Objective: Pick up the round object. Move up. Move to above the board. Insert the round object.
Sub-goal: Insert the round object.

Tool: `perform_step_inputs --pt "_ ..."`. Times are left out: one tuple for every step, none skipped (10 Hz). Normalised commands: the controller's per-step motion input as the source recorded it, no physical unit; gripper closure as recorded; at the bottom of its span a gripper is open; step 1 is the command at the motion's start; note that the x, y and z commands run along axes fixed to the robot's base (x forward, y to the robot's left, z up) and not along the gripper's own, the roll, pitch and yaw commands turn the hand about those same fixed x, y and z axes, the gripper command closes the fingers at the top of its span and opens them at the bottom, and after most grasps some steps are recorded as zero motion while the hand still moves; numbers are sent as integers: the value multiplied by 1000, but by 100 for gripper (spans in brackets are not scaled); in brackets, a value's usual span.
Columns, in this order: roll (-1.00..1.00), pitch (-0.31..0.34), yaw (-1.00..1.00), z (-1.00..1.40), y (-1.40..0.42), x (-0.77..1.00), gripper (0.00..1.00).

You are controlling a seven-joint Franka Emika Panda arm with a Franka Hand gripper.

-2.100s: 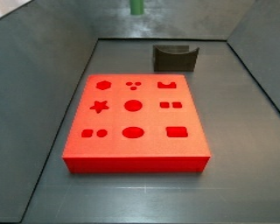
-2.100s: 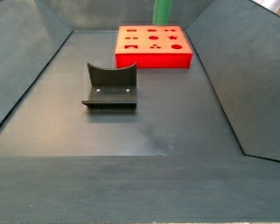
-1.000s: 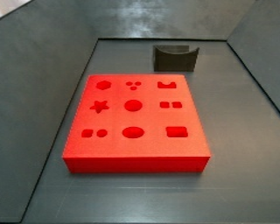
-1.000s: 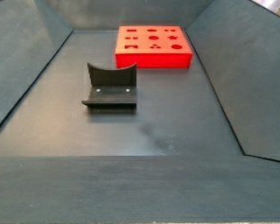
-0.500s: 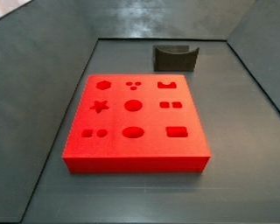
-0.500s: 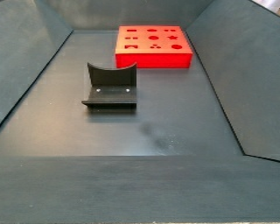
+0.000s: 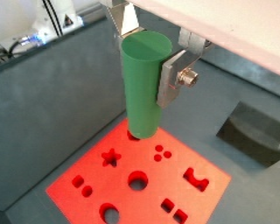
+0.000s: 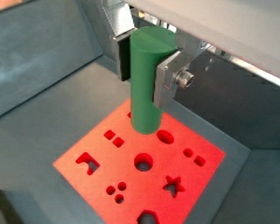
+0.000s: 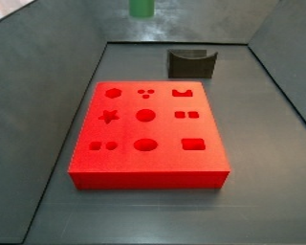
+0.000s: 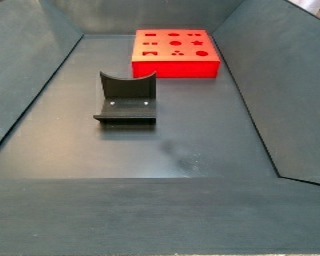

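A dark grey desk (image 10: 190, 140) with sloping grey walls forms the setting in both side views. My claw (image 7: 152, 52) hangs high above it and is visible only in the wrist views. Its flat silver fingers (image 7: 174, 77) press on opposite sides of the round object (image 7: 143, 83), pinching this green peg upright near its top (image 8: 146, 79). In a side view only the peg's lower end (image 9: 141, 8) shows, at the upper frame edge and well above the desk. Below the peg lies the board (image 7: 130, 179), a bright red block with shaped cut-outs, flat on the desk (image 9: 150, 124). In both wrist views the peg's lower end overlaps the board's edge region; it partly covers a hole. The fixture (image 10: 127, 98), a dark bracket, stands apart from the board (image 10: 176, 52).
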Motion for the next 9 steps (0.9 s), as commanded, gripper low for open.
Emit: perform_step_inputs --pt "24 -13 -14 -1000 -89 157 100" --pt "31 -16 -20 -1000 -106 123 100" --pt "31 -21 -17 -1000 -114 89 100" --pt "43 -34 -17 -1000 -129 23 100" --pt "53 -51 -6 -1000 -137 0 100" --pt "56 -64 0 -1000 -126 0 100" --pt "67 -110 0 -1000 -109 0 100" --pt "99 -210 0 -814 -43 0 100" --pt "127 -311 74 -586 -6 -20 100"
